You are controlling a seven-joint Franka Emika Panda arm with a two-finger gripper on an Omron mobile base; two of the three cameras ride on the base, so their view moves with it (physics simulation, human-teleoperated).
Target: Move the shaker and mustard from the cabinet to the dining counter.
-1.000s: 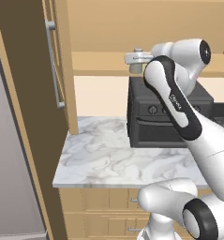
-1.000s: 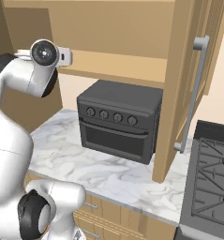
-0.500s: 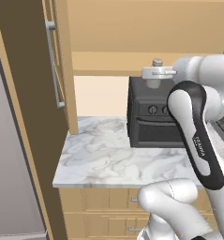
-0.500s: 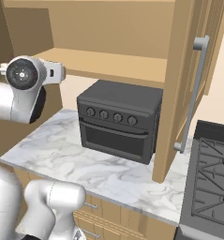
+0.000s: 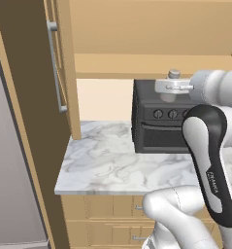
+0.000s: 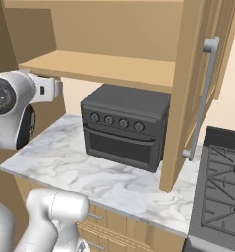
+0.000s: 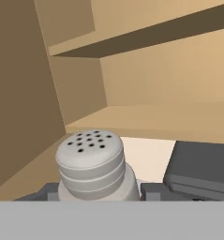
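Hand view shows the small off-white cylindrical shaker (image 7: 91, 166) very near the camera, upright between the two dark finger tips of the two-finger gripper (image 7: 97, 191), whose jaws pinch its body on both sides. Its capped top is ribbed and round, with small black holes, and looks like smooth hard plastic or metal. I judge it light and stiff, not fragile, but a little slippery, so the best hold is on the wider body under the cap, as it is taken here.

From the left base view, the shaker (image 5: 173, 74) rises above the white hand, in front of the light wooden wall cabinet (image 5: 151, 44) and above the black boxy countertop oven (image 5: 156, 116). The cabinet has a matte, plain wood surface, an open shelf, and a long silver bar handle (image 5: 57, 68) on the left door. Below lies a small white marble countertop (image 5: 103, 160) with grey veins, polished and flat. Neither the mustard nor the dining counter can I find in these pictures.
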